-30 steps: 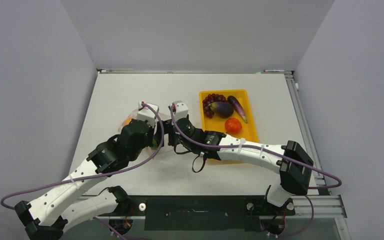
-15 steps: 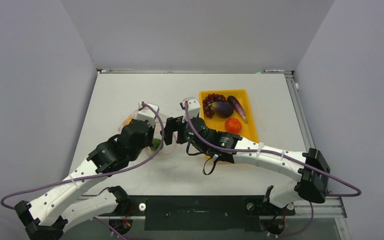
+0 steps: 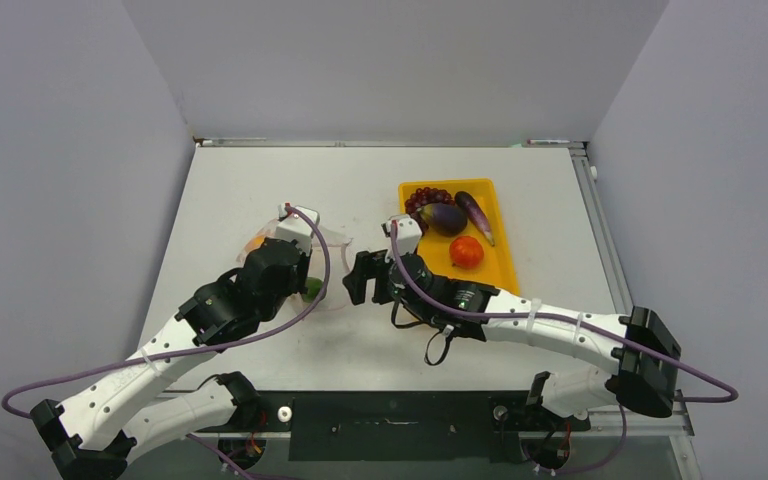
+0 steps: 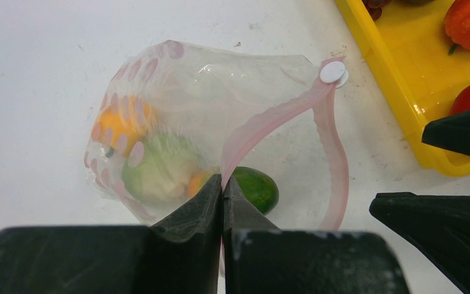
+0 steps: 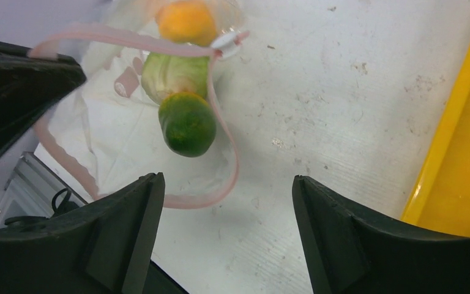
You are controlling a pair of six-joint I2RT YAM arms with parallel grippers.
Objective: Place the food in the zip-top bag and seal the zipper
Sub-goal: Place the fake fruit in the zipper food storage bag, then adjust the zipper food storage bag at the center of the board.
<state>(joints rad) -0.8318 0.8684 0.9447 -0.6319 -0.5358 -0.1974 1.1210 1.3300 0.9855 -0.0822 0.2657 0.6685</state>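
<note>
The clear zip-top bag with pink dots lies on the white table, its mouth facing right. My left gripper is shut on the pink zipper, holding the upper lip up. Inside the bag are an orange piece and a pale green one. A dark green round fruit lies in the mouth, fully inside. My right gripper is open and empty, a little to the right of the mouth. More food sits in the yellow tray: grape bunch, two eggplants and a red-orange piece.
The yellow tray stands just right of my right gripper, its near left corner close to the fingers. Grey walls close in the table on the left, back and right. The bag's white slider tab sits at the far end of the zipper.
My right gripper has pulled back from the bag mouth toward the near right, still open. The green fruit now lies in the mouth. The left gripper and bag have stayed put.
</note>
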